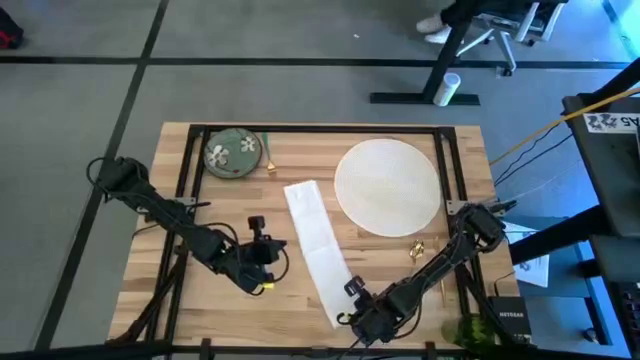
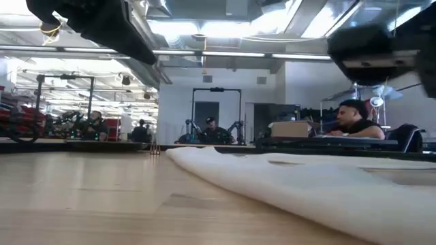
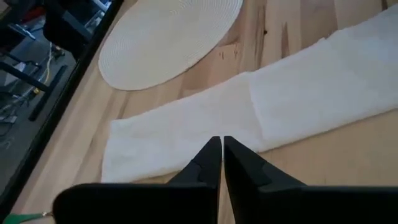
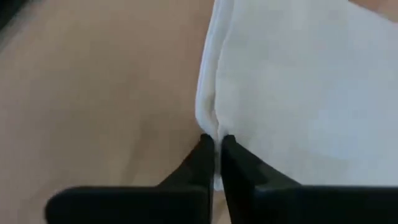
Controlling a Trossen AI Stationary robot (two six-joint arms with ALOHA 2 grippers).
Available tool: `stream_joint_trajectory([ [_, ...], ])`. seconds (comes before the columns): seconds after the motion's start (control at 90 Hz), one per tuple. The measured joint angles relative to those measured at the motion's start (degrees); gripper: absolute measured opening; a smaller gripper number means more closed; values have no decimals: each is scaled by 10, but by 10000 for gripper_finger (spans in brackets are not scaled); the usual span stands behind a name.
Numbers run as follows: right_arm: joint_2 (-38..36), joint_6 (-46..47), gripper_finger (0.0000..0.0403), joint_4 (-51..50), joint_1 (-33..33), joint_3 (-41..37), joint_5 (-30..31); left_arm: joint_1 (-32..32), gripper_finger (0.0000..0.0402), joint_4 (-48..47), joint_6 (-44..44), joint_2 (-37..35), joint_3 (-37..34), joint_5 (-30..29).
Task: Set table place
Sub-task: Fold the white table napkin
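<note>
On the wooden table a long white napkin lies flat, running from mid-table toward the near edge. The large round white placemat lies at the far right, and the small green flowered dish at the far left. My left gripper is shut and points at the napkin's left long edge; it hangs above the table. My right gripper is shut, with its tips at the napkin's edge near the napkin's near end. My right gripper has its shut fingertips right at the napkin's short near end, by its corner. Whether they touch the cloth, I cannot tell. The napkin lies flat on the table.
One gold piece of cutlery lies right of the napkin, below the placemat, and another beside the green dish. Black frame bars run along the table's sides. People sit at desks in the room beyond.
</note>
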Motion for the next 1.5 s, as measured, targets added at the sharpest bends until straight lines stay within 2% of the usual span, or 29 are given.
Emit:
stream_joint_trajectory([
  [0.222,-3,-16,1,-104,0,84,63,-26,0,2,6,0,0,-31],
  [0.444,-3,-17,0,-180,0,158,100,-43,0,3,-8,0,0,-33],
  [0.811,-4,-14,0,-280,9,246,101,-59,0,17,-4,0,9,-33],
  [1.078,-4,-17,0,-324,8,303,108,-61,0,15,40,0,40,-33],
  [1.278,-6,-17,0,-372,-21,347,143,-61,0,16,66,0,59,-33],
  [1.5,-7,-62,0,-378,-69,350,151,-61,0,14,66,0,60,-33],
])
